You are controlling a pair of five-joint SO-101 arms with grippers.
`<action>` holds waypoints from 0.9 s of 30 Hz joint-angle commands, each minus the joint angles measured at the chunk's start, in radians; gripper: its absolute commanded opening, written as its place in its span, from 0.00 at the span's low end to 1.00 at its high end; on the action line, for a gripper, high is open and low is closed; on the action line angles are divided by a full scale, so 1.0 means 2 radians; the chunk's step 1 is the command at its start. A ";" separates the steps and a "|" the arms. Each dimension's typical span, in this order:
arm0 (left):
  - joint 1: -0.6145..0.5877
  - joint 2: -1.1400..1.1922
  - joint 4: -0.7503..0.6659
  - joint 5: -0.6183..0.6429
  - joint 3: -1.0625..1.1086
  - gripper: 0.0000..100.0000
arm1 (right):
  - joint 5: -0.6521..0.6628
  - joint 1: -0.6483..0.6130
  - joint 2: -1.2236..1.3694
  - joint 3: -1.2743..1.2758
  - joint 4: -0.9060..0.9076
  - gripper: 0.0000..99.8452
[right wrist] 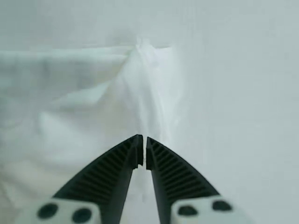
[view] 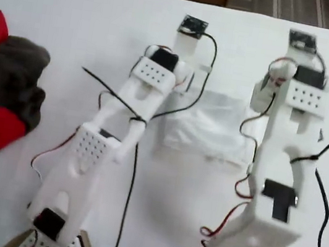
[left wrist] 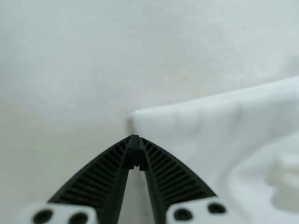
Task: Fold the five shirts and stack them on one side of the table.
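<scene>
Left pincer (left wrist: 134, 142) and right pincer (right wrist: 142, 142) sit closed, tips together, over the white shirt (left wrist: 210, 135).

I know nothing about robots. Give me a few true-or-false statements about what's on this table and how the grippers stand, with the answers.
1. The white shirt lies on the table between the left arm and the right arm. True.
2. The pile of red and dark shirts rests on top of the white shirt. False: it lies apart from it, on the far side of the left arm.
3. The left gripper is wide open. False: it is shut, its tip at a corner of the white shirt.
4. The right gripper is over white cloth. True.
</scene>
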 commanded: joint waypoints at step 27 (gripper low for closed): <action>-0.004 0.070 0.018 -0.025 -0.090 0.03 | 0.054 0.105 -0.161 0.146 -0.110 0.02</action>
